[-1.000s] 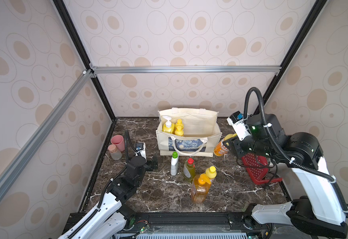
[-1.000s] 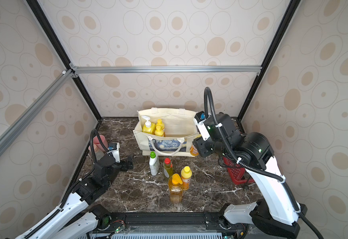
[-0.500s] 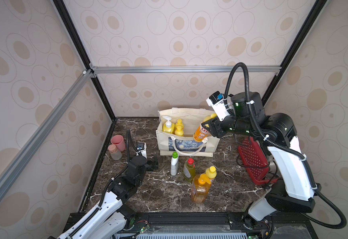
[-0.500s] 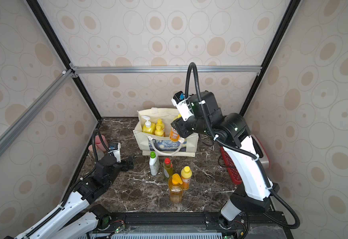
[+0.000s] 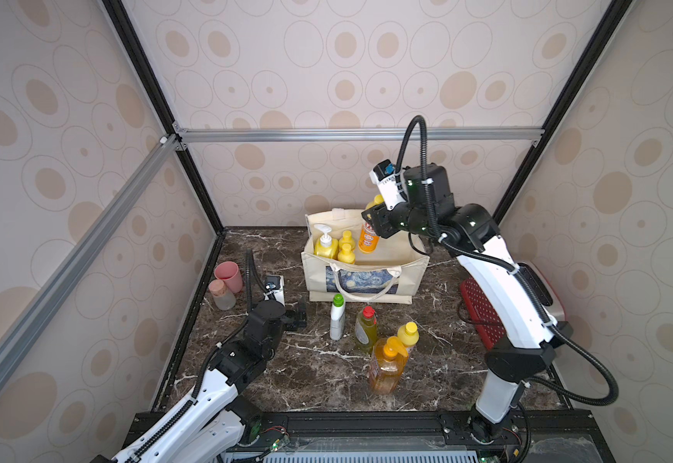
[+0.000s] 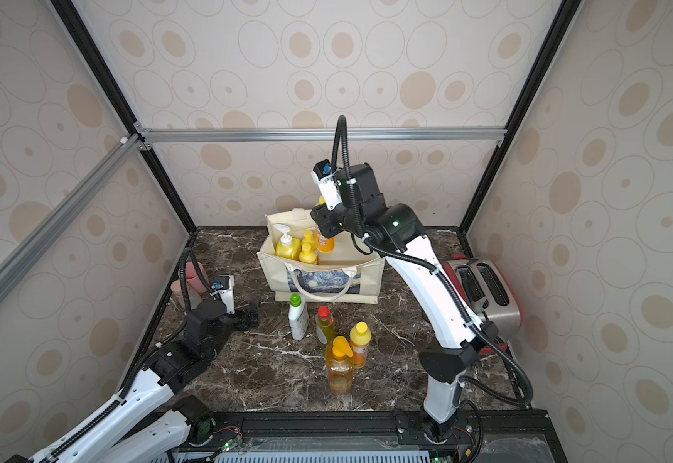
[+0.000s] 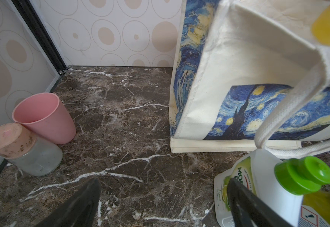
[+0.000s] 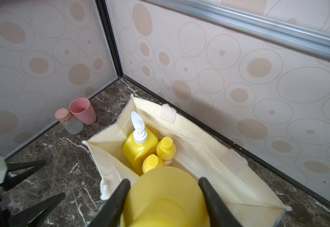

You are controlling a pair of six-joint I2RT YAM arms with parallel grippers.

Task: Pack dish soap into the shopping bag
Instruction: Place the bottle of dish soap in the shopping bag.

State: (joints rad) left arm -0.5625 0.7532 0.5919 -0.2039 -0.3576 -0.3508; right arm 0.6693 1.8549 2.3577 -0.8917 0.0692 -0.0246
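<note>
the right gripper [image 5: 374, 219] is clamped on a small orange bottle [image 5: 368, 239] just under its yellow cap, with 1 finger [image 8: 114, 200] on each side. the bottle hangs upright over the open mouth of the shopping bag [image 5: 411, 276], which stands near the middle of the tabletop's [image 5: 286, 385] back edge. whether the bottle's base is below the rim cannot be told.

inside the bag, at its left end, stand a yellow pump bottle [image 5: 325, 248], a small yellow-capped bottle [image 5: 346, 239] and a second small bottle [image 5: 345, 255], packed close together.

between the bag and the front edge, 4 bottles stand upright:
- a white green-capped bottle [image 5: 337, 318]
- a greenish red-capped bottle [image 5: 365, 330]
- a small orange yellow-capped bottle [image 5: 407, 338]
- a clear orange pump bottle [image 5: 386, 366], nearest the front edge

the left gripper [image 5: 299, 316] is held well above the tabletop, its fingers spread wide with nothing between them, just beside the white bottle. whether it touches that bottle cannot be told.

a pink cup [image 5: 229, 275] and a cork-stoppered jar [image 5: 221, 294] stand together at the left edge. a toaster [image 6: 483, 288] sits at the right edge.
</note>
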